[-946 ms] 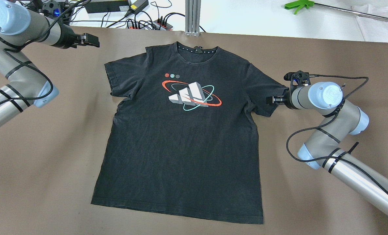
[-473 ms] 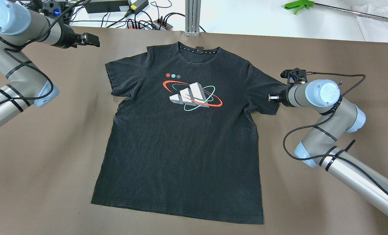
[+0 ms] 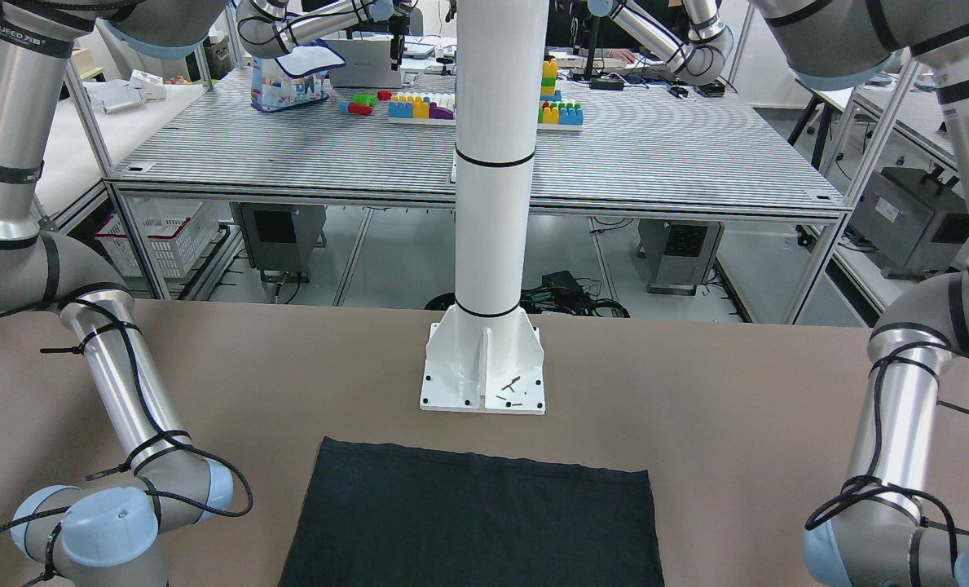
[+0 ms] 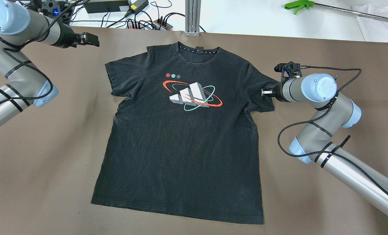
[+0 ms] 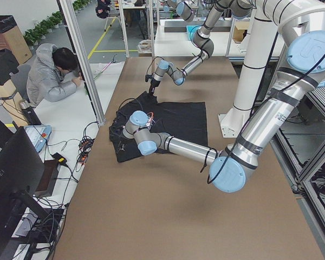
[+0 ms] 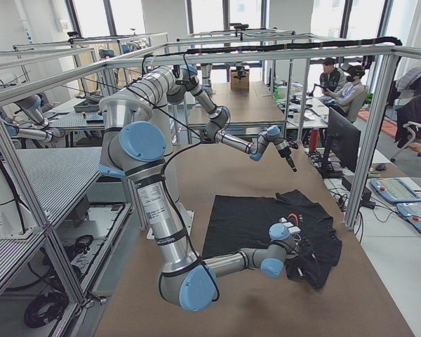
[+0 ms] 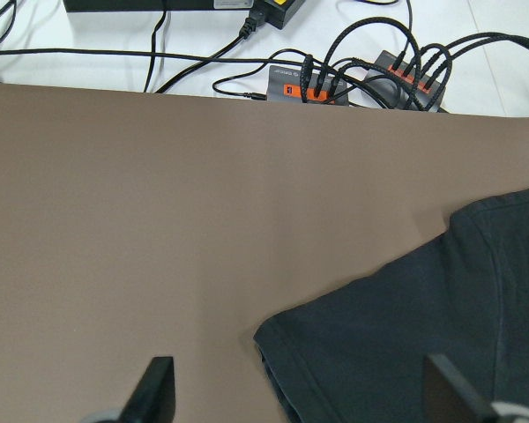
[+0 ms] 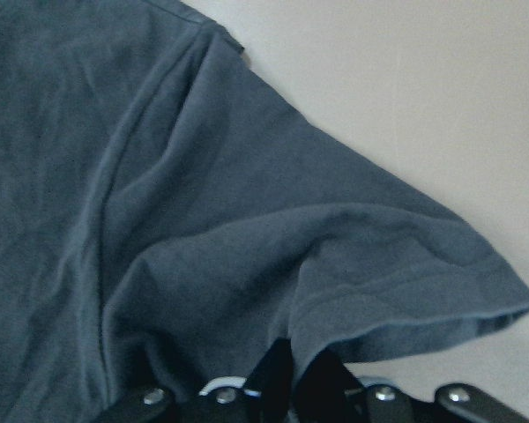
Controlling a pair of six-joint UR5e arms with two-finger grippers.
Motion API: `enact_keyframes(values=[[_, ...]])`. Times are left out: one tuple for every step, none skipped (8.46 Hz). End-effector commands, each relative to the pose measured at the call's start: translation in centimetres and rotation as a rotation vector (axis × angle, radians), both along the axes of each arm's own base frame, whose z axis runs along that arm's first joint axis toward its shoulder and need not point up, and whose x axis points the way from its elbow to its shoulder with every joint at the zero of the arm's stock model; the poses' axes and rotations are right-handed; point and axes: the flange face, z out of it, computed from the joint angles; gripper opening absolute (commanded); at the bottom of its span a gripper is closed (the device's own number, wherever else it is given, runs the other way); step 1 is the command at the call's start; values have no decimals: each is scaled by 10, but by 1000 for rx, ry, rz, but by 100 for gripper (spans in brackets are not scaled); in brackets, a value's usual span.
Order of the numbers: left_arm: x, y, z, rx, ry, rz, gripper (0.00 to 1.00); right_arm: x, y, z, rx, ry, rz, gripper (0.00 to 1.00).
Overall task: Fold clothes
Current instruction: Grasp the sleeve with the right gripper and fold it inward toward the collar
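Observation:
A black T-shirt (image 4: 180, 147) with a red, white and teal logo lies flat, face up, on the brown table; its hem end shows in the front view (image 3: 468, 522). My right gripper (image 4: 265, 92) is shut on the shirt's right sleeve (image 4: 262, 102), low at the table; the right wrist view shows the sleeve (image 8: 379, 264) bunched into the closed jaws (image 8: 291, 379). My left gripper (image 4: 92, 39) is open and empty, above the table beyond the left sleeve (image 4: 115, 76). Its fingers (image 7: 159, 388) stand wide apart over that sleeve's edge (image 7: 406, 335).
A white post on a base plate (image 3: 484, 367) stands at the table's near side by the hem. Power strips and cables (image 4: 148, 23) and an aluminium post (image 4: 192, 16) lie past the far edge. A green tool (image 4: 298, 5) is at the back right.
My right gripper has moved left, toward the shirt's body, and shut on the right sleeve. The left arm has stayed put.

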Motion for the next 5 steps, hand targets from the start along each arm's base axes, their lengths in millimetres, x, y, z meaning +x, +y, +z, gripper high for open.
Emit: enact_keyframes(values=[[-2, 2, 9, -9, -5, -1, 100, -2, -3, -69, 68, -60, -2, 0], [-3, 3, 10, -9, -5, -2, 100, -11, -11, -104, 75, -64, -2, 0], [-3, 3, 12, -12, -6, -2, 100, -19, -18, -126, 69, -56, -4, 0], [-3, 5, 18, -21, -8, -2, 100, -39, -13, -142, 72, -51, -23, 0], [-3, 6, 23, -25, -12, -1, 100, -48, -19, -152, 69, -49, -24, 0]])
